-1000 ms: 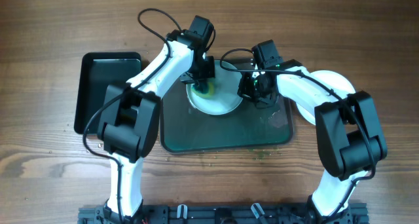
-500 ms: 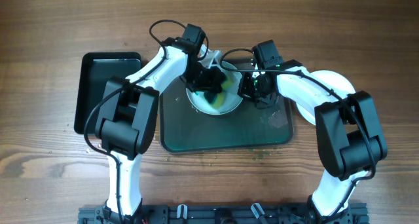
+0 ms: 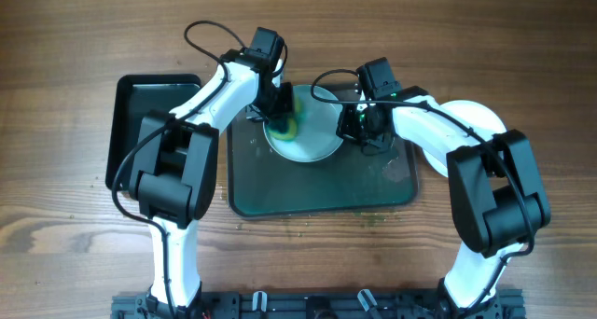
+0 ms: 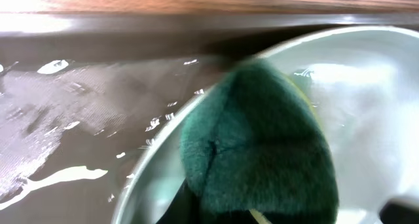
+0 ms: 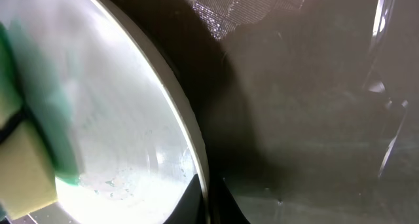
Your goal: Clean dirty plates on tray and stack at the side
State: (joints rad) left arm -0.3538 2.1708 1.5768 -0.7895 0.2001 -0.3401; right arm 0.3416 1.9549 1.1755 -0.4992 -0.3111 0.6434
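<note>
Showing the plate (image 3: 312, 144) at the far edge of the tray (image 3: 317, 190), pinched at its right rim by the right hand (image 3: 359, 132); the left hand (image 3: 279, 114) — clamped on a green sponge (image 3: 285, 126) — presses the plate's left side. Wooden bench (image 3: 75, 39) beneath.

The left arm (image 3: 219, 86) and the right arm (image 3: 424, 118) have smooth, round white shells. Each one has a big, boxy black joint (image 3: 173, 170) lower down and a small black wrist end. A thin black cable (image 3: 201, 28) loops out at 11 o'clock of the left arm's tip. Tiny green lights (image 3: 364, 103) glow on the right wrist. Both arms grow from a black rail (image 3: 308, 305) at 6 o'clock.
</note>
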